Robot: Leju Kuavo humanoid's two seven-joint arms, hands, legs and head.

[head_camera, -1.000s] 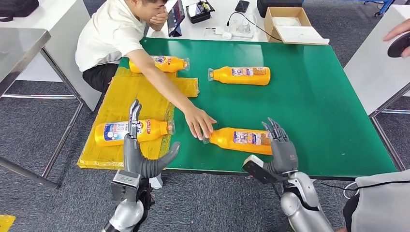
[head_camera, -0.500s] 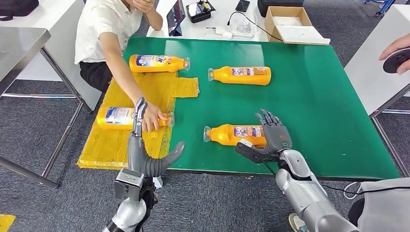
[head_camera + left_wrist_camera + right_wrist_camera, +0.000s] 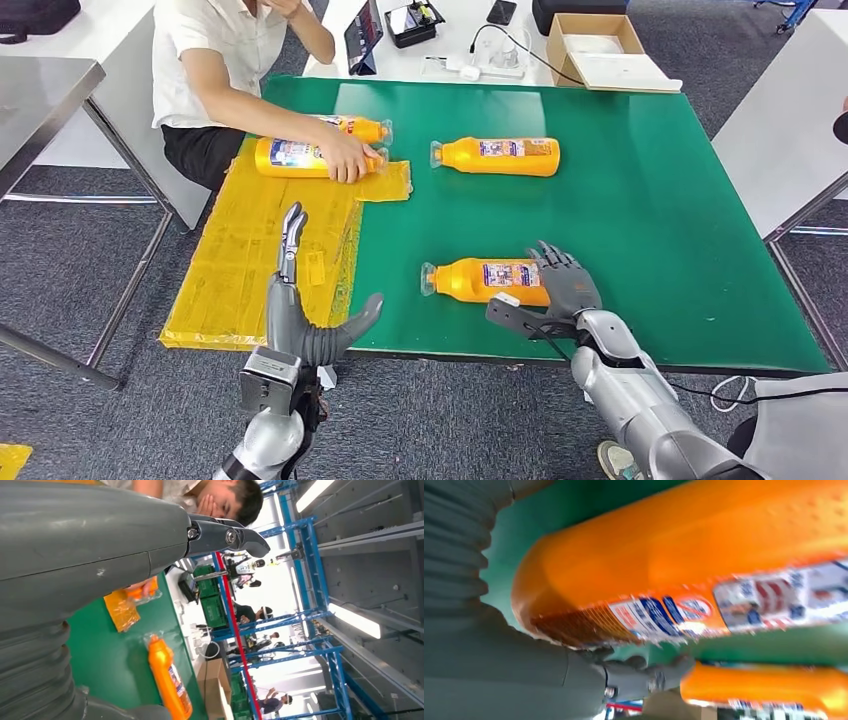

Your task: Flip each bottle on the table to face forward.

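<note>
Several orange bottles lie on their sides on the green table. The nearest bottle has its cap to the left and a small label facing up. My right hand lies over its base end, fingers spread on it and thumb stretched along its front side; the right wrist view has that bottle close up. My left hand stands open above the yellow mat, holding nothing. A person's hand rests on a far-left bottle, with another bottle just behind. A fourth bottle lies mid-back.
A seated person leans in at the table's back left. A cardboard box, a tablet and cables sit on the white table behind. Grey tables flank both sides. Another person's clothing is at the front right.
The person carried the near-left bottle off the mat's front part to the back left, beside the other one. My right hand has settled slightly lower onto the nearest bottle's base.
</note>
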